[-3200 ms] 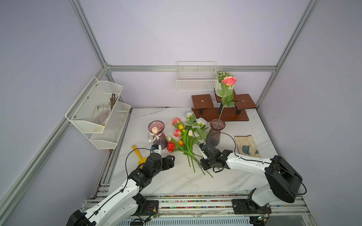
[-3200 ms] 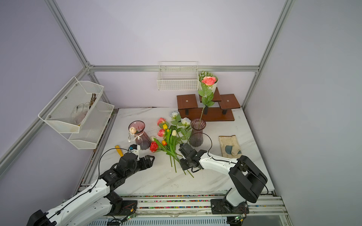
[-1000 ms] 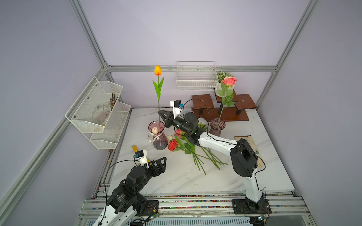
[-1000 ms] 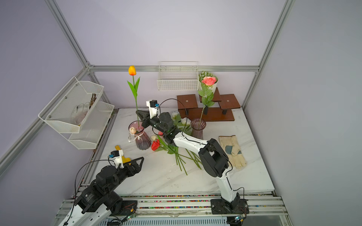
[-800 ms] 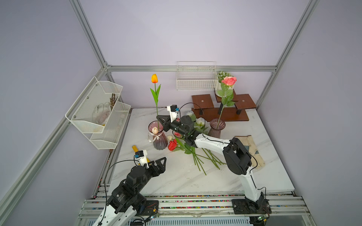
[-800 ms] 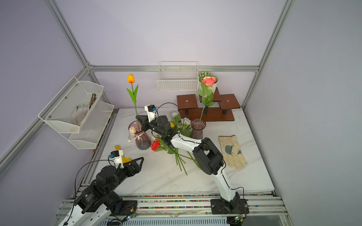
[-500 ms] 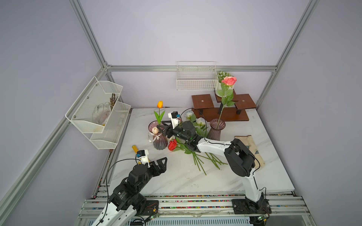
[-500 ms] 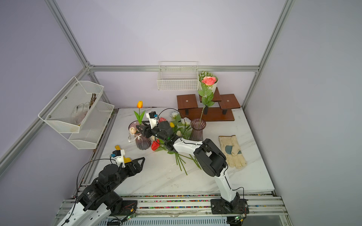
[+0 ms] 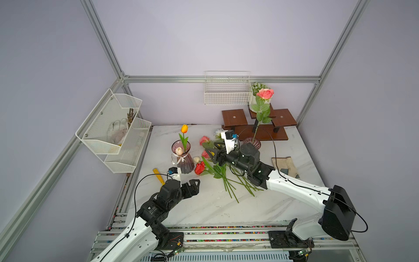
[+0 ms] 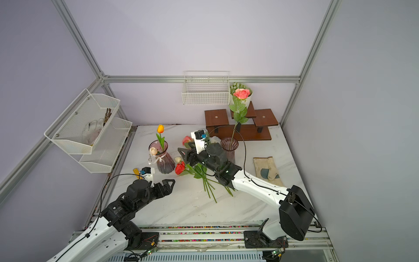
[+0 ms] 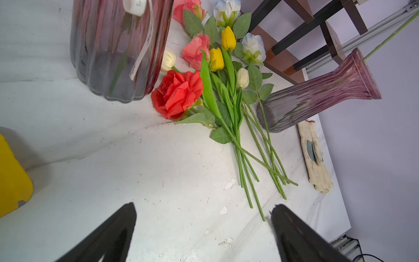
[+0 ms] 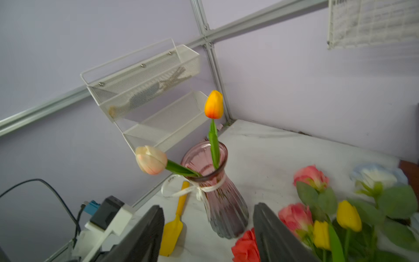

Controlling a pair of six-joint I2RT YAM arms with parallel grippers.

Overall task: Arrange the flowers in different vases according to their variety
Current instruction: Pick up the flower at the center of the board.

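In both top views, our right gripper (image 9: 208,155) hangs with jaws parted and empty just beside the wide-mouthed, ribbed purple-pink glass vase (image 9: 184,161). Its pinched neck props a smooth orange tulip (image 9: 184,128) upright and lets a cream tulip (image 9: 179,150) lean on the rim. The slimmer flared glass vase (image 10: 229,148) holds a leafy pink rose (image 10: 242,93), so we judge tulips belong in one vase and roses in the other. Our left gripper (image 9: 195,184) hovers low over the white marbled table (image 9: 215,208), spread wide, holding nothing.

From the left wrist, the unsorted flowers (image 11: 229,106) lie bunched between the vases: a ruffled red cloth rose (image 11: 178,93), waxy yellow tulips (image 11: 227,38), and thin green stems (image 11: 240,163) fanned toward us, handy to pinch.

From the right wrist, a white ribbon bow (image 12: 199,188) ties the wide vase's neck, framed between parted black fingers (image 12: 145,233).
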